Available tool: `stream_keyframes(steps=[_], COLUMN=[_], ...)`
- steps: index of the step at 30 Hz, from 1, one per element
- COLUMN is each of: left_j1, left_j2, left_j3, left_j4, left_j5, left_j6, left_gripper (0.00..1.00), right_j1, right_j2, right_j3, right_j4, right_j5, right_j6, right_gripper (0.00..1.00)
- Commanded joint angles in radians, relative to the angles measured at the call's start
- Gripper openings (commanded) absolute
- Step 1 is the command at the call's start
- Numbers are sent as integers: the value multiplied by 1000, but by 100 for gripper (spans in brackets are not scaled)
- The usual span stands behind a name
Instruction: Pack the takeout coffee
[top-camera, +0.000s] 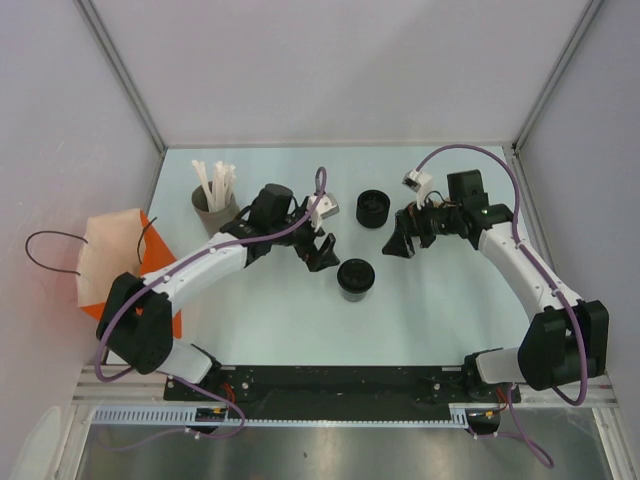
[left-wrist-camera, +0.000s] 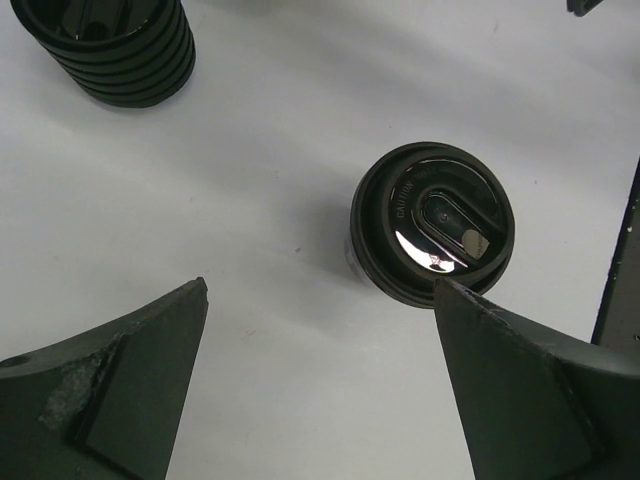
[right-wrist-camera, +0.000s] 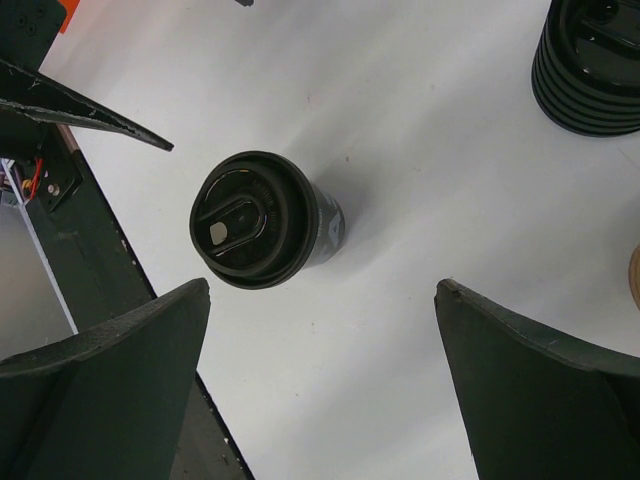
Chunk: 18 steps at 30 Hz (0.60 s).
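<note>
Two pincers hang over the white table (top-camera: 440, 300), both spread wide and holding nothing. The coffee cup (top-camera: 355, 278) stands upright on the table between them, lid up, so its long axis points straight up.

The left pincer (top-camera: 322, 252) sits just up and to the left of the coffee cup. The right pincer (top-camera: 400, 243) sits up and to the right of it, a little farther off. In the left wrist view the coffee cup (left-wrist-camera: 432, 235) lies ahead of the left pincer (left-wrist-camera: 320, 300), off centre and nearly above the right-hand fingertip (left-wrist-camera: 450, 300). In the right wrist view the coffee cup (right-wrist-camera: 255, 220) lies ahead of the right pincer (right-wrist-camera: 320, 290), slightly toward the left-hand fingertip (right-wrist-camera: 190, 300).

A stack of black lids (top-camera: 372, 208) stands farther back from the coffee cup. A grey cup of straws (top-camera: 212, 210) stands well to its left. A paper bag (top-camera: 105, 255) lies farther left again, past the table edge.

The left arm looks better placed, being closer to both coffee cup and bag. It would need to centre the cup between its fingers before closing.
</note>
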Motion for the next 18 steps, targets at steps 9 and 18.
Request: stream_keyframes(steps=[9,18], left_j1=[-31,-54], left_j2=[38,77], left_j3=[26,50], left_j4=[29,13], left_j5=[42,69], left_j6=[-47,-67], left_gripper=[100,100], right_j1=[53,66], right_j2=[21,41], right_j3=[-8,-10], right_j4=[22,14], right_j5=[1,21], right_j6=[-36,-54], right_gripper=[100,100])
